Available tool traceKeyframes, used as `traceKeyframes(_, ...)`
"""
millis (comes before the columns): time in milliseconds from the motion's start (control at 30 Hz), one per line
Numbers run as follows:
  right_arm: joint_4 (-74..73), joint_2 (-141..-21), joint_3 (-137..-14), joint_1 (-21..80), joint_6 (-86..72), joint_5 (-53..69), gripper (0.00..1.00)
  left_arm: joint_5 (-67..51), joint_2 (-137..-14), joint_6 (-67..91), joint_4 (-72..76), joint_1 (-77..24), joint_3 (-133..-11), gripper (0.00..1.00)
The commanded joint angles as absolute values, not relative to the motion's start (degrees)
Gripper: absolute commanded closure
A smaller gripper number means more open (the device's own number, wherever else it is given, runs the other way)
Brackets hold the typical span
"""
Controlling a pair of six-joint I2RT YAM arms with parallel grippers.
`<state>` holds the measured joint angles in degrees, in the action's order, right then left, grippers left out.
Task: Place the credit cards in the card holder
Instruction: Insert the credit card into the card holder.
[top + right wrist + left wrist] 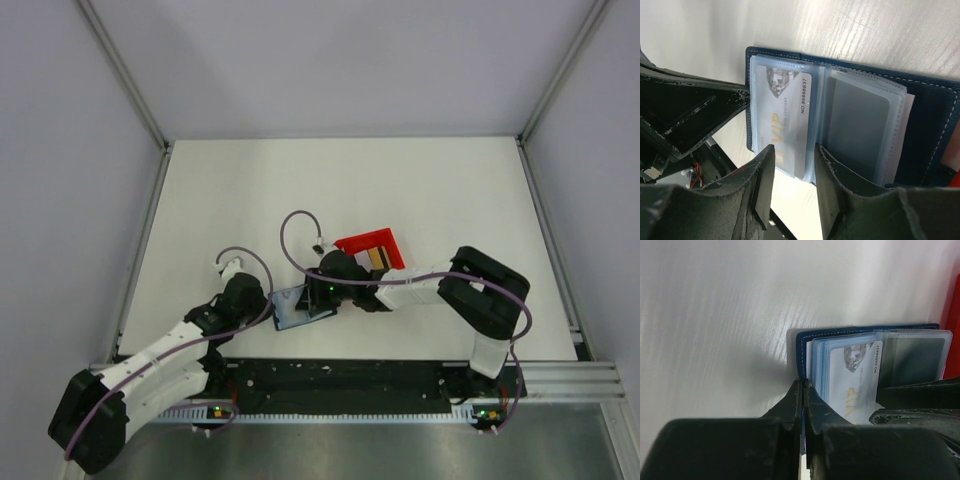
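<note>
The navy card holder (297, 308) lies open on the table between my two grippers, its clear blue sleeves showing. A white card marked VIP (787, 115) sits in the left sleeve; it also shows in the left wrist view (855, 375). My left gripper (804, 385) is shut on the holder's navy cover edge (801, 352) at its left side. My right gripper (794, 170) is open and empty, hovering over the near end of the VIP card and the sleeves of the holder (930, 125). A tan card (376, 258) lies in the red bin.
The red bin (372, 248) stands just behind the right gripper (325, 295) and shows as a red strip at the right edge of the left wrist view (955, 325). The left gripper's black finger (695, 115) lies close to the holder's left side.
</note>
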<state>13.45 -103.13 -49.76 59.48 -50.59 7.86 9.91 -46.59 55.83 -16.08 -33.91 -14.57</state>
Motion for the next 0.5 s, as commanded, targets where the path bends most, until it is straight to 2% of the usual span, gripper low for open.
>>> traceKeyframes(0, 14.07, -104.14, -52.11, 59.94, -49.04, 9.58, 0.62, 10.02, -46.58, 55.72, -13.45, -34.01, -14.15, 1.00)
traceKeyframes(100, 17.05, -104.85, -52.20, 60.47, -49.13, 10.99, 0.63, 9.84, -46.93, 55.63, -13.27, -34.10, -14.33, 1.00)
traceKeyframes(467, 11.07, -106.00, -58.80, 63.63, -45.44, 9.41, 0.70, 8.96, -46.93, 55.28, -12.57, -34.01, -14.68, 1.00)
